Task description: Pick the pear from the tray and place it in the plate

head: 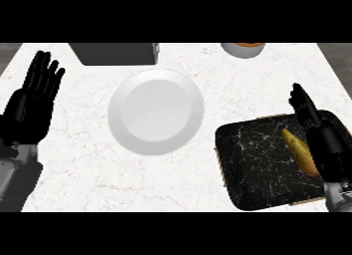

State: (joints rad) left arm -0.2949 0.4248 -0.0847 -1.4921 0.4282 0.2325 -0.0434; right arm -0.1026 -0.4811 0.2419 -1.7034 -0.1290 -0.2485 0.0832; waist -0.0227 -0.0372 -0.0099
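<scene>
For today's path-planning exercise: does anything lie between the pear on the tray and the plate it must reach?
Nothing visible does. The pear lies on the black tray, beside the right hand. Between the tray's left edge and the white plate there is only bare counter.

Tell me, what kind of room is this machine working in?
Most likely a kitchen. A pale marble-like counter holds a white plate, a dark tray with a yellowish pear on it, and a bowl at the far edge.
</scene>
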